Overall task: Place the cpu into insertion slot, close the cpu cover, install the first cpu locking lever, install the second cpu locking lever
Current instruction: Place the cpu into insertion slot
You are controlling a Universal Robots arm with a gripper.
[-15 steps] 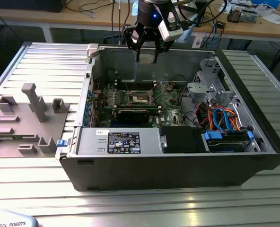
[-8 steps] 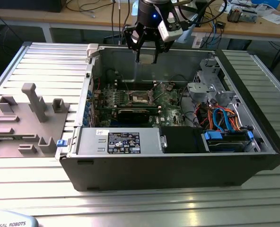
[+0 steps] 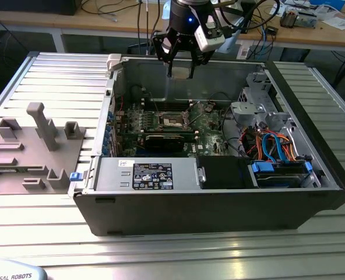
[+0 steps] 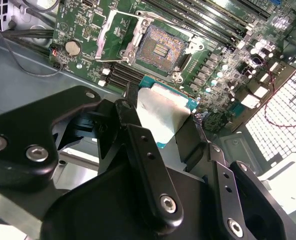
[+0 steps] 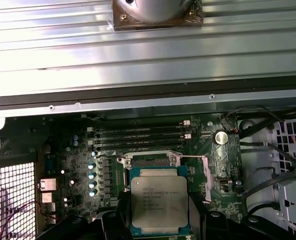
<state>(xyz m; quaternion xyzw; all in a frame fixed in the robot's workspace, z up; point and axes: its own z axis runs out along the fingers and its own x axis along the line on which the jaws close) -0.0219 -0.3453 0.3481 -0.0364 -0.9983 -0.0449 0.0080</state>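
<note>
Hovering high over open computer case [image 3: 219, 210], near its far wall: gripper [image 3: 180, 73], free room all round. Green motherboard [image 3: 210, 137] below. Insertion slot [image 4: 160, 47] bare; cpu cover [image 4: 110, 32] tilted up beside it. Fingers [image 4: 130, 100] pinch cpu [image 5: 160, 202] by opposite edges, above slot, not touching. Print on cpu top.

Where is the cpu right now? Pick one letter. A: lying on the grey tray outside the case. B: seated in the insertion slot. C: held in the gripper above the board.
C: in both wrist views the cpu sits clamped between the fingers of the gripper, and the insertion slot on the board lies bare, its contacts showing.
</note>
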